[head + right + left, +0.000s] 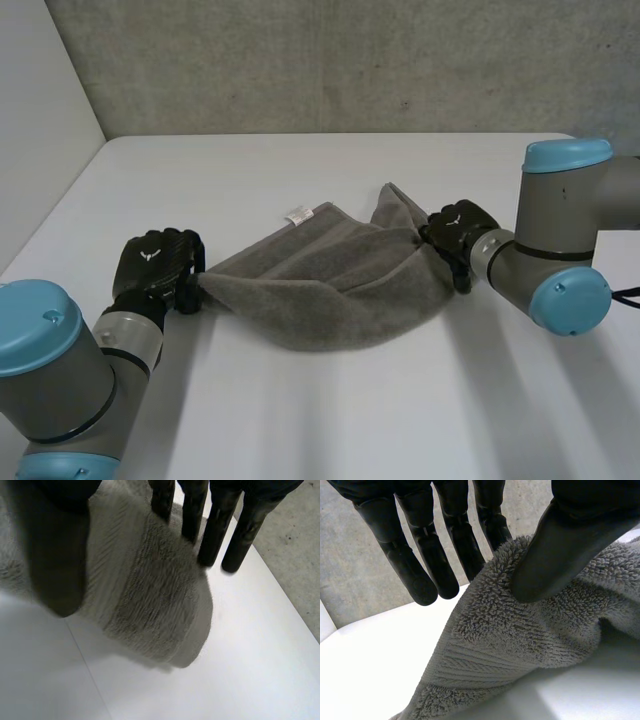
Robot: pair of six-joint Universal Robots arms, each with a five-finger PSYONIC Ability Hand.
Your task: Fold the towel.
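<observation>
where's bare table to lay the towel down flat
Bare table beyond the towel toward the wall, and on its near side. Crowded: the middle strip, where left robot hand and right robot hand pinch the towel's ends.

Grey towel [320, 290], sagging, ends lifted

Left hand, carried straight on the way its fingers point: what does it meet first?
Apart from the towel corner that the left hand already pinches, probably nothing near. Past its fingertips lies bare table, then the grey wall. Depth is hard to judge.
</observation>
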